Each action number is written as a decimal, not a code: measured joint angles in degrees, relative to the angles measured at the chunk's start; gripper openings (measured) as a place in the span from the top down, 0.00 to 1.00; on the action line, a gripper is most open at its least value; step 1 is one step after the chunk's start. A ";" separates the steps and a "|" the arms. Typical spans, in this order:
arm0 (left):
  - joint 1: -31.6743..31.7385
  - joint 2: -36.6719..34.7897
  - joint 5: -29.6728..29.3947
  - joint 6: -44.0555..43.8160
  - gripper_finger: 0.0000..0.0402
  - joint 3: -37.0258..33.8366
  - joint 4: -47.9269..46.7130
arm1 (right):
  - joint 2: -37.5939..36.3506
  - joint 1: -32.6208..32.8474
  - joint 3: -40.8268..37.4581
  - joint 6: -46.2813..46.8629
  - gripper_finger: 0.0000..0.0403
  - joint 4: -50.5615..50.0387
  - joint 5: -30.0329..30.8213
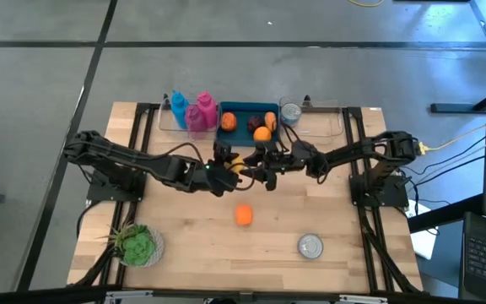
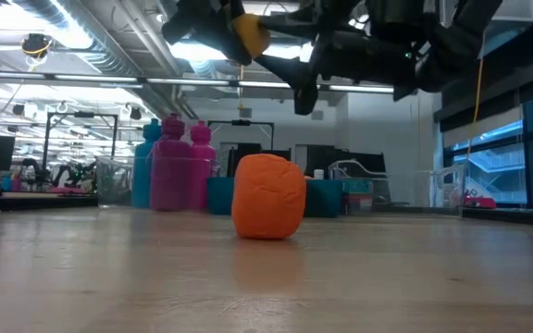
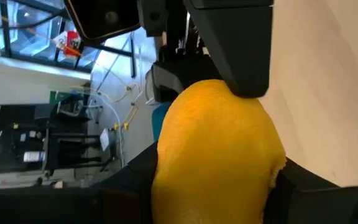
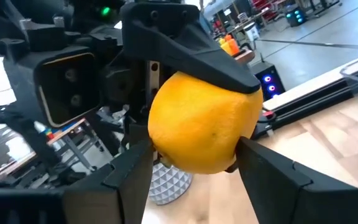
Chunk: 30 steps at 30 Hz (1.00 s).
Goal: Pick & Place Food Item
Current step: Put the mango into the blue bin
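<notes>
A yellow lemon-like fruit (image 1: 236, 163) hangs in the air over the middle of the table, high above the board in the low view (image 2: 248, 35). Both arms meet at it. My left gripper (image 1: 229, 171) comes from the table's left and my right gripper (image 1: 253, 164) from the right. Only the left is shut on the fruit, which fills the left wrist view (image 3: 216, 155) and the right wrist view (image 4: 204, 121). An orange food item (image 1: 243, 214) rests on its underside on the table, nearer the near edge (image 2: 268, 196). My left gripper (image 3: 216, 186) pinches the yellow fruit between its two fingers. One finger (image 4: 191, 53) lies over the fruit's upper side (image 4: 197, 84); the other is hidden behind the fruit. The hold comes slanting down from the table's left, and the fruit is lifted clear. My right gripper (image 4: 194, 165) has the fruit between its two fingers (image 4: 132, 171), which are not yet closed on it. One of these fingers (image 3: 244, 56) meets the fruit's end (image 3: 241, 102) in the left wrist view. It comes roughly level from the table's right.
At the far edge stand a blue tray (image 1: 236, 108) with more food items, pink and blue bottles (image 1: 194, 111) and a tin (image 1: 290, 111). A second tin (image 1: 310, 245) and a green leafy bunch (image 1: 137, 245) sit near the near edge. Bare wood surrounds the orange item.
</notes>
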 joint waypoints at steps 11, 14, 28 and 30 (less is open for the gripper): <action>0.07 0.02 -1.26 -0.13 0.57 -0.02 0.09 | 0.68 -0.95 1.15 -1.39 0.44 0.42 0.42; 0.07 0.07 -1.11 -0.36 0.57 -0.02 0.07 | 0.68 -1.59 1.27 -0.72 0.44 -0.19 -1.74; 0.21 0.29 3.58 -1.42 0.57 0.15 3.22 | 0.74 -3.27 2.37 2.68 0.14 -0.57 -5.08; 0.51 0.29 4.87 -1.41 0.57 0.15 3.55 | 0.74 -3.15 3.93 2.40 0.11 -1.43 -5.22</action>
